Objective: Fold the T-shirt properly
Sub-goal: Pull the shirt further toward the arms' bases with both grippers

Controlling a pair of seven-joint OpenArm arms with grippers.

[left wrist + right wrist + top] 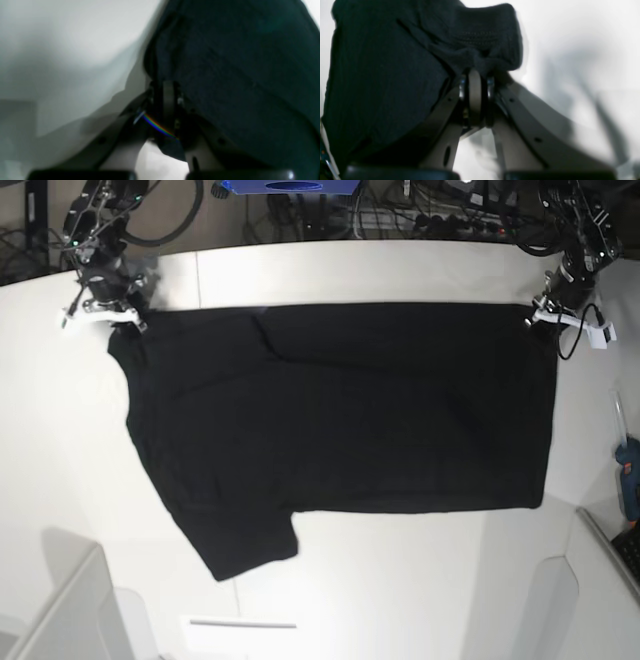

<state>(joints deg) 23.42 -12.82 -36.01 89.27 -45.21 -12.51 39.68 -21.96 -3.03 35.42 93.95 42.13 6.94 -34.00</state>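
Note:
The black T-shirt (340, 410) is held up by its far corners over the white table (400, 580), plain side up, one sleeve sticking out at the front left. My left gripper (545, 320) is shut on the shirt's far right corner; in the left wrist view the dark cloth (237, 70) bunches over its closed fingers (168, 100). My right gripper (115, 320) is shut on the far left corner; in the right wrist view the cloth (395, 70) drapes over its closed fingers (475, 95).
Cables and gear (400, 210) lie beyond the table's far edge. A blue-handled tool (630, 480) lies at the right edge. Light panels stand at the front left (60, 610) and front right (590, 600).

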